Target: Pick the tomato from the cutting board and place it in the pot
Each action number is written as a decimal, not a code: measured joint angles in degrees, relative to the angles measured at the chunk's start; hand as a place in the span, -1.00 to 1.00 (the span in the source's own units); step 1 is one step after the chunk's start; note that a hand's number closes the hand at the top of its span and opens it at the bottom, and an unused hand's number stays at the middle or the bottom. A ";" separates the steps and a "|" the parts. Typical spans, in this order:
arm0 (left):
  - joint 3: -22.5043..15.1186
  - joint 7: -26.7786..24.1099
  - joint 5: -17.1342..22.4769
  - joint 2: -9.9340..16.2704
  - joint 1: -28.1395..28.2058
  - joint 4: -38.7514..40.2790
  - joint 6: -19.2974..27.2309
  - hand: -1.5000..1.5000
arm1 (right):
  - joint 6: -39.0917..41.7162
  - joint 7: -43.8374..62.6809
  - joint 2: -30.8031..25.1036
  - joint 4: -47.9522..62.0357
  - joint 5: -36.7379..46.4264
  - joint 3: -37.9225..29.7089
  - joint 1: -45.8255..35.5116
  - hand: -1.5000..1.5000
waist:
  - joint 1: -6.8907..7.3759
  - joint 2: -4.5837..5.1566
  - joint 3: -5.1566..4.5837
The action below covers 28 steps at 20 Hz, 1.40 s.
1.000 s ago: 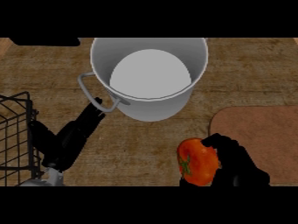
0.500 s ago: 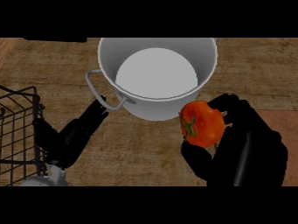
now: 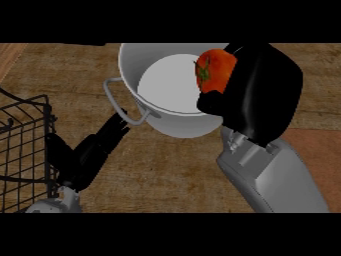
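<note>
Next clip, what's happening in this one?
The robot's right hand holds a red tomato, fingers curled round it, over the rim of a white pot on the wooden counter; the tomato is not yet released. The left hand rests open beside the pot's handle, next to a black wire basket. The cutting board shows at lower right.

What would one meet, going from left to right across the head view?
Black wire basket → left hand, fingers straight → white metal pot → red tomato held over the pot → black right hand → reddish-brown cutting board.
</note>
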 measured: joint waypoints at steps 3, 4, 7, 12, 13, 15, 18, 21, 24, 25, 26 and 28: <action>0.06 -0.36 -0.07 -0.01 -0.18 0.37 -0.30 0.00 | -1.49 -1.29 0.03 8.69 -2.58 -3.80 -6.04 1.00 | 0.16 0.13 0.03; 0.09 -0.36 -0.19 0.13 -0.20 0.32 -0.35 0.00 | -2.05 -1.89 0.05 11.77 -3.15 -5.22 -7.97 1.00 | 0.24 0.19 0.05; 0.50 -0.52 0.01 0.36 -0.19 0.47 -0.68 0.00 | -4.19 -3.62 0.10 20.57 -4.98 -9.27 -12.90 1.00 | 0.08 0.30 0.08; 1.11 -0.04 0.47 0.29 -1.20 0.57 -0.81 0.00 | -11.99 -7.36 0.15 33.96 -7.19 -14.31 -18.20 1.00 | 0.19 0.64 0.13; 1.09 0.06 0.56 0.37 -1.31 0.39 -1.03 0.00 | -14.09 -8.00 0.16 36.36 -7.71 -15.00 -18.72 1.00 | 0.30 0.67 0.14; 0.61 -0.16 0.15 0.07 -1.06 0.50 -0.98 0.00 | -17.84 -9.09 0.19 41.49 -8.72 -16.36 -20.33 1.00 | 0.60 0.80 0.15; 0.36 -0.16 -0.17 -0.20 -1.46 0.79 -0.95 0.00 | -22.38 -10.66 0.23 49.05 -10.96 -18.41 -22.58 1.00 | 0.99 0.99 0.15; 0.27 -0.74 -0.21 -0.48 -1.49 1.24 -1.20 0.00 | -28.64 -11.85 0.25 53.53 -13.26 -20.82 -23.28 -1.00 | 1.53 1.22 0.16; -0.34 -0.56 -0.48 -0.75 -1.58 1.21 -1.29 0.00 | -35.43 -13.59 0.29 55.38 -17.09 -23.92 -23.79 -1.00 | 1.95 1.39 0.24; -0.28 -0.40 -0.36 -0.66 -1.76 1.25 -1.46 0.00 | -37.82 -14.42 0.30 55.85 -18.39 -24.63 -24.05 -1.00 | 2.12 1.44 0.25; -0.38 -0.50 -0.52 -0.91 -2.28 1.51 -1.39 0.00 | -40.22 -15.55 0.32 56.58 -19.63 -25.11 -24.12 -1.00 | 2.24 1.55 0.26; -0.37 -0.54 -0.71 -1.02 -2.74 1.92 -1.38 0.00 | -44.79 -18.25 0.33 58.07 -22.06 -25.76 -23.95 -1.00 | 2.35 1.63 0.27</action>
